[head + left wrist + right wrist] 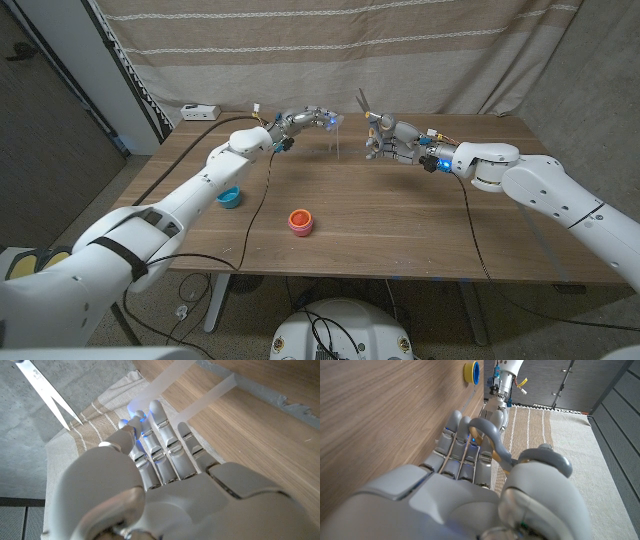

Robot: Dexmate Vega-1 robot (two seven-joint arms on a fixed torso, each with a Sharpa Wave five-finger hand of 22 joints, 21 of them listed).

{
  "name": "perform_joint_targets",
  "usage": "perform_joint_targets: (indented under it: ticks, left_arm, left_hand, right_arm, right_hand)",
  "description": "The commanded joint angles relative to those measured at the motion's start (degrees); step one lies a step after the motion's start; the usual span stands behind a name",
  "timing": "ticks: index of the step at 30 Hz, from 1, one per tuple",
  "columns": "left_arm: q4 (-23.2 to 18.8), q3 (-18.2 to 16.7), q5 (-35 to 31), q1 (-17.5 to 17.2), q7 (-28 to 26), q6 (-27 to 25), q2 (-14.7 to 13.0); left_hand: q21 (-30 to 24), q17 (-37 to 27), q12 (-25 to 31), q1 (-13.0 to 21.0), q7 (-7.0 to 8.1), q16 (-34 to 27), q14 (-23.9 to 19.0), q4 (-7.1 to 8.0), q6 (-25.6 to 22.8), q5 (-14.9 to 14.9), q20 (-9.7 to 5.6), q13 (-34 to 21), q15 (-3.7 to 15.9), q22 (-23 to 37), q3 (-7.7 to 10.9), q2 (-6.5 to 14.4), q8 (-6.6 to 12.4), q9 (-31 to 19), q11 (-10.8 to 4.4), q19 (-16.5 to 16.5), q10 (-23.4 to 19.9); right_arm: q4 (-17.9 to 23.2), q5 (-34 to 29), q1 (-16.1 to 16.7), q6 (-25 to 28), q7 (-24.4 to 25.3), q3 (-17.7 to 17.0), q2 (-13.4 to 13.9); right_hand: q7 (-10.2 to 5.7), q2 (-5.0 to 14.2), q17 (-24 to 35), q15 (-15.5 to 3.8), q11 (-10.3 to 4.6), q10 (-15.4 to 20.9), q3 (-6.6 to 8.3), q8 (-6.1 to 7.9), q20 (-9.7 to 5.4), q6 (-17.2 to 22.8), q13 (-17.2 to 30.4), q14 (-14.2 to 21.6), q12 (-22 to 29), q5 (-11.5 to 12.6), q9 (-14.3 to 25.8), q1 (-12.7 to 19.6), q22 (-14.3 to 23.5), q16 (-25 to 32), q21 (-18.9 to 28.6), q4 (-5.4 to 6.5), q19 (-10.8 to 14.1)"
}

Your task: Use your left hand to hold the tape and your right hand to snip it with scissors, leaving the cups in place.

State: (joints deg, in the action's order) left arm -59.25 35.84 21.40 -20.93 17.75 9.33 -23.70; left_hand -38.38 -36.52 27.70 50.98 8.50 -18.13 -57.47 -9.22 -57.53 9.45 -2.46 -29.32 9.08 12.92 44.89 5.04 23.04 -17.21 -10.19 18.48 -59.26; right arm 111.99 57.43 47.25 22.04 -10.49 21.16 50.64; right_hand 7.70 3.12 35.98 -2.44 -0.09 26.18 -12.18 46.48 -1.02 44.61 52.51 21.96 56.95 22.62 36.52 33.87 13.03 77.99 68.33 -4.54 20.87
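My left hand (303,120) pinches the tape (339,135), I think; my right hand (385,135) grips the scissors (363,103), blades apart. Next: bring the blades onto the strip.

Open wood between the raised hands; small blue plastic cup (229,197) and red plastic cup (301,221) sit nearer, well apart, off that path.

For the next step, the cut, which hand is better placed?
The right hand: it already holds the scissors, blades open, beside the tape strip. The left hand is occupied holding that tape up.
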Motion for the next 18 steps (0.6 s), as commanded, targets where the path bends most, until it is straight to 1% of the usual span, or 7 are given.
perform_joint_targets:
  ticks: [1, 3, 6, 8, 15, 16, 18]
  left_arm:
    - [2.85, 1.46, -0.03, 2.75, 5.06, 1.37, 0.22]
    - [4.69, 1.6, 0.39, 3.5, 6.69, 2.18, 0.86]
    - [7.94, 1.51, 1.77, 4.81, 10.1, 3.28, 2.07]
    - [8.75, 1.47, 2.04, 5.14, 10.99, 3.81, 2.34]
    - [9.84, 1.14, 3.07, 6.15, 13.91, 4.9, 2.81]
    - [9.71, 1.01, 3.24, 6.1, 13.97, 4.94, 2.84]
    - [9.63, 0.83, 3.64, 6.12, 14.46, 4.94, 2.91]
  left_hand:
    - [-0.7, -0.42, 6.81, -0.03, 0.49, 1.63, 1.45, 0.87, 1.37, 0.45, -1.18, -10.28, 4.39, 0.19, 0.13, 2.91, 1.79, -3.29, -1.6, -1.12, 0.96]
    - [-0.86, -0.61, 7.28, -0.16, 0.64, 2.09, 1.74, 0.77, 1.92, 0.52, -0.9, -11.32, 4.44, 0.21, 0.09, 3.14, 2.41, -4.46, -1.63, -1.59, 1.92]
    - [-1.07, -0.97, 7.93, -0.17, 0.94, 2.33, 1.73, 0.66, 2.53, 0.55, -0.9, -12.5, 4.43, 0.25, -0.01, 3.52, 3.15, -5.82, -1.67, -2.02, 2.65]
    - [-1.2, -1.13, 8.34, -0.18, 0.91, 2.57, 1.98, 0.57, 2.49, 0.53, -0.87, -13.16, 4.4, 0.27, -0.05, 3.61, 3.71, -6.56, -1.69, -2.27, 2.92]
    - [-1.67, -1.81, 9.69, -0.09, 0.88, 2.69, 1.73, 0.31, 3.03, 0.43, -0.92, -15.16, 4.44, 0.3, -0.34, 3.84, 5.04, -8.62, -1.74, -2.53, 3.55]
    - [-1.83, -2.1, 10.12, -0.05, 0.68, 2.56, 1.49, 0.25, 3.12, 0.39, -0.83, -15.75, 4.41, 0.32, -0.51, 3.89, 5.4, -9.17, -1.75, -2.55, 3.63]
    - [-2.25, -2.78, 11.07, -0.15, 0.85, 2.63, 1.57, 0.5, 4.03, 0.37, -0.68, -17.33, 4.31, 0.38, -0.76, 4.38, 6.27, -10.87, -1.71, -2.78, 4.33]
  right_arm:
    - [0.17, 0.0, 0.16, -0.32, -0.09, -0.19, 0.2]
    - [0.17, 0.0, 0.15, -0.38, -0.22, -0.21, 0.23]
    - [0.12, 0.09, 0.11, -0.41, -0.35, -0.25, 0.21]
    - [0.12, -0.09, 0.14, -0.58, -0.38, -0.22, 0.24]
    - [0.11, 0.02, 0.45, -0.83, -0.46, -0.4, 0.3]
    - [0.11, 0.0, 0.52, -0.91, -0.59, -0.43, 0.38]
    - [0.18, -0.07, 0.68, -1.04, -0.5, -0.48, 0.43]
  right_hand:
    - [0.33, 0.43, -0.19, -3.54, -0.07, 0.2, -0.11, -0.32, 0.08, 0.0, 0.13, -0.16, 30.76, -0.17, 0.28, 0.12, 0.02, 0.25, 0.55, -0.14, -0.4]
    - [0.44, 0.43, -0.19, -3.45, -0.02, 0.18, -0.11, -0.32, 0.08, 0.03, 0.14, -0.19, 30.77, -0.18, 0.32, 0.11, -0.01, 0.29, 0.59, -0.15, -0.45]
    - [0.34, 0.45, -0.33, -3.57, 0.07, 0.2, -0.09, -0.46, 0.07, 0.1, 0.18, -0.19, 30.81, -0.19, 0.13, 0.14, -0.04, 0.26, 0.67, -0.16, -0.47]
    - [0.27, 0.43, -0.29, -3.66, 0.0, 0.24, -0.1, -0.53, 0.07, -0.06, 0.07, -0.33, 30.76, -0.2, 0.16, 0.12, -0.07, 0.27, 0.73, -0.17, -0.47]
    - [0.32, 0.44, -0.43, -3.6, 0.02, 0.21, -0.08, -0.6, 0.06, 0.04, 0.11, -0.25, 30.78, -0.22, 0.18, 0.13, -0.15, 0.34, 0.88, -0.19, -0.56]
    - [0.34, 0.43, -0.46, -3.62, 0.03, 0.18, -0.08, -0.57, 0.06, 0.18, 0.1, -0.29, 30.77, -0.22, 0.19, 0.12, -0.17, 0.33, 0.91, -0.19, -0.56]
    - [0.35, 0.44, -0.5, -3.49, 0.01, 0.18, -0.08, -0.65, 0.08, 0.12, 0.02, -0.29, 30.73, -0.23, 0.15, 0.12, -0.2, 0.35, 0.97, -0.19, -0.58]
